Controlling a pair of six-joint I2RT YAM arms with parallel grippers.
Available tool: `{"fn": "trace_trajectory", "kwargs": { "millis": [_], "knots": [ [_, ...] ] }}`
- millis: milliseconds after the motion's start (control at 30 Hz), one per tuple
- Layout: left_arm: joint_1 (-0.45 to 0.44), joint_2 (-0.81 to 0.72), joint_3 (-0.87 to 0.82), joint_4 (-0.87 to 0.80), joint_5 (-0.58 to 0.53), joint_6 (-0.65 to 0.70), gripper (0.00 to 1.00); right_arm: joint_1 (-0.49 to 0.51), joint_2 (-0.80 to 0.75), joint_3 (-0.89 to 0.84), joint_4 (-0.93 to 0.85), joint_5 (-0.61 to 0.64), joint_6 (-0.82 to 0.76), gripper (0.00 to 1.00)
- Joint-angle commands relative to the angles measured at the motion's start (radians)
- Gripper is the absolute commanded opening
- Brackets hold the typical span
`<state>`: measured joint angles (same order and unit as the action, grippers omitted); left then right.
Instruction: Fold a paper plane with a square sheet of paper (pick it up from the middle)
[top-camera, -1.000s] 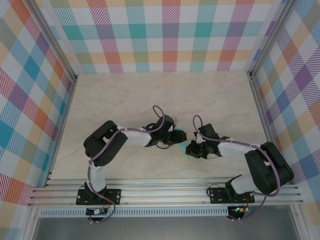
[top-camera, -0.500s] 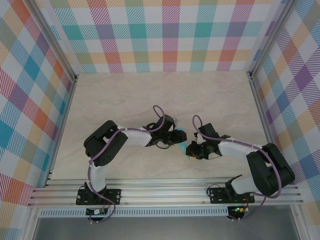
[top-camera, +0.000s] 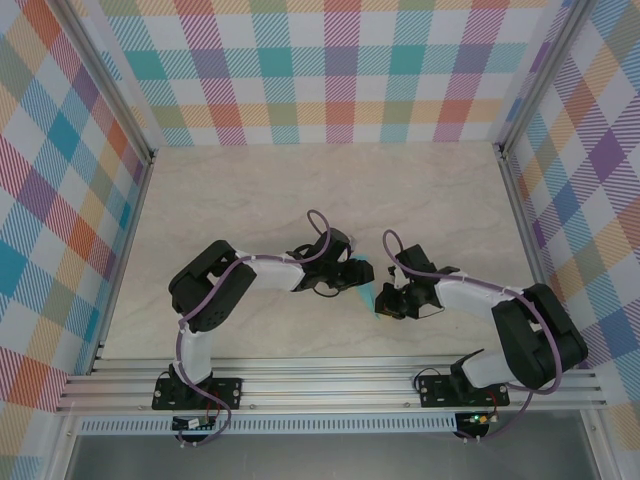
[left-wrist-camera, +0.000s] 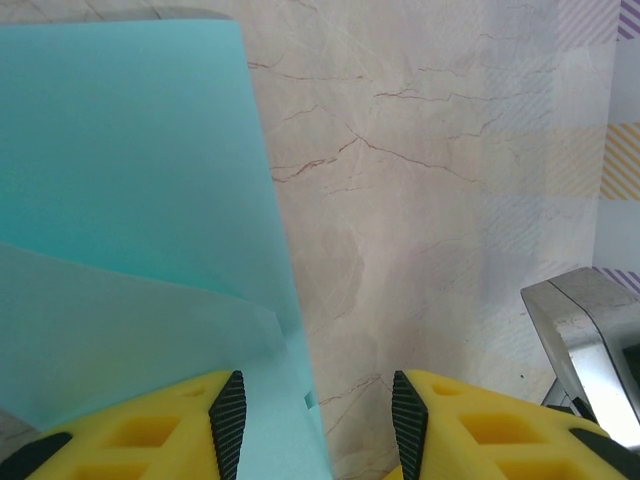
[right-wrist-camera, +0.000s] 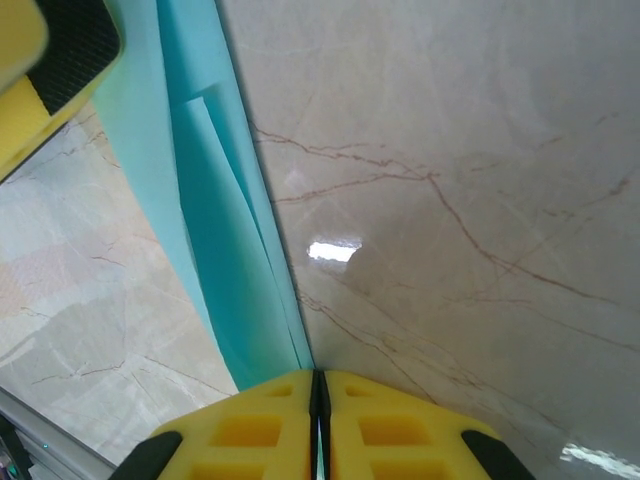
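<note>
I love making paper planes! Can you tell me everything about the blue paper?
The paper is thin, smooth and plain light blue, with no marks. It is partly folded: layers overlap, with a long straight crease and a loose flap. It stretches between the two tools over the marble-look table. The right tool is shut on its narrow end. The left tool is open, with the paper reaching in beside one of its fingers.

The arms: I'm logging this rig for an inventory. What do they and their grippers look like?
Both the left arm and right arm have white links, black joints and a purple cable looping along them. The left gripper and right gripper have yellow fingers; black ribbed pads show on the left one.
</note>
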<state>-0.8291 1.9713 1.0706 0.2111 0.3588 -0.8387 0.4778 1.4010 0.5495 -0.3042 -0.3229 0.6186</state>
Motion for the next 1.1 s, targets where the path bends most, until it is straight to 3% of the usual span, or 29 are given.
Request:
{"fn": "trace_trajectory", "kwargs": {
  "millis": [0,133,233,367,467,733,900,1067],
  "knots": [
    [-0.004,0.041,0.013,-0.039,0.006,0.023,0.45,-0.001,-0.04,0.002,-0.162,0.087,-0.007,0.12],
    [-0.004,0.04,0.014,-0.047,0.009,0.023,0.45,-0.001,-0.215,0.005,-0.187,0.137,-0.005,0.14],
    [-0.004,0.041,0.015,-0.047,0.009,0.023,0.44,-0.001,-0.28,-0.001,-0.117,0.029,-0.011,0.13],
    [-0.004,0.045,0.021,-0.048,0.014,0.023,0.44,-0.001,-0.213,0.007,0.011,-0.179,0.012,0.09],
    [-0.004,0.048,0.025,-0.049,0.015,0.023,0.44,-0.001,-0.132,0.03,0.052,-0.221,0.012,0.09],
    [-0.004,0.049,0.028,-0.053,0.022,0.027,0.44,-0.001,0.033,0.071,0.059,-0.212,-0.005,0.09],
    [-0.004,0.049,0.026,-0.059,0.02,0.03,0.44,-0.001,0.076,0.073,-0.011,-0.097,-0.031,0.09],
    [-0.004,0.049,0.025,-0.068,0.017,0.036,0.44,-0.001,0.095,0.04,-0.001,-0.08,-0.016,0.09]
  ]
}}
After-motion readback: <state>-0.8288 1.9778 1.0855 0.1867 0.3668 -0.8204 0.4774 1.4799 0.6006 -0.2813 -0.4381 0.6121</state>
